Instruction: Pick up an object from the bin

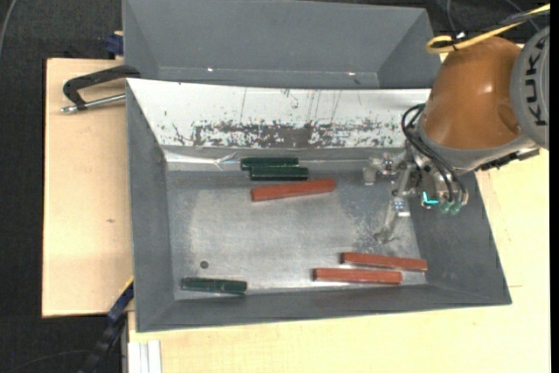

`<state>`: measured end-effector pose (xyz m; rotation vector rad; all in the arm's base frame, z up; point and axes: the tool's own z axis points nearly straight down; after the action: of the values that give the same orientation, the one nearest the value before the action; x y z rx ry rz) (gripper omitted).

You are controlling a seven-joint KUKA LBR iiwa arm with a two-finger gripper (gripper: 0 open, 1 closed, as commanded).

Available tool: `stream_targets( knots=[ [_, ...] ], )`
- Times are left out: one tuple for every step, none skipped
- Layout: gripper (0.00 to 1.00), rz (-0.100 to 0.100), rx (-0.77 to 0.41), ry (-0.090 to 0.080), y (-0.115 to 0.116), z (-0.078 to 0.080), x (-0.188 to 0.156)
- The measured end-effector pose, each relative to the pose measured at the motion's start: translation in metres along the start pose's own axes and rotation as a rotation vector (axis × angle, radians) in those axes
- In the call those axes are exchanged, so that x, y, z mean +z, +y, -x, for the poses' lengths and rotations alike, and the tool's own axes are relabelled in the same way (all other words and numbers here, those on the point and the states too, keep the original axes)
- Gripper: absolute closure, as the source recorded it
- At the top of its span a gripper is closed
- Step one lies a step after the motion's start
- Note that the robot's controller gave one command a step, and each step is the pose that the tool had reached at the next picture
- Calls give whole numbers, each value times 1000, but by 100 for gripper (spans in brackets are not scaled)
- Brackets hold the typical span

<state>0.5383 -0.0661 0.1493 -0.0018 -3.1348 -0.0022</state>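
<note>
In the camera view, the grey metal bin (148, 214) has sloped sheet walls and a flat floor. The floor is dull and scuffed, and a band of dark speckled marks runs across the rear wall.

The arm comes in from the right under a smooth, rounded orange cover (472, 96), with thin cables looped below it. The gripper (389, 227) is a slim metallic piece pointing down towards the floor in the right part of the bin. I cannot tell whether it is spread or pressed together.

Just in front of the gripper, near it but apart, lies a red-brown bar (384, 261). It is long, flat and straight-edged, and lies slightly slanted on the floor. A second red-brown bar (358, 276) of the same shape lies just beside it, closer to the front wall and almost parallel.

At the rear of the floor, two dark green bars (272, 168) lie lengthwise close against each other at the foot of the rear wall. A third red-brown bar (293, 189) rests just in front of them. A lone dark green bar (214, 285) lies in the front left corner, well apart from the gripper. A small dark round spot (203, 265) marks the floor near it.
</note>
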Motion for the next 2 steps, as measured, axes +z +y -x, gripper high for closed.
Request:
stream_targets(
  knots=[
    [0,3,-34,-1,57,-15,49],
    [0,-2,6,-3,5,-43,63]
  ],
)
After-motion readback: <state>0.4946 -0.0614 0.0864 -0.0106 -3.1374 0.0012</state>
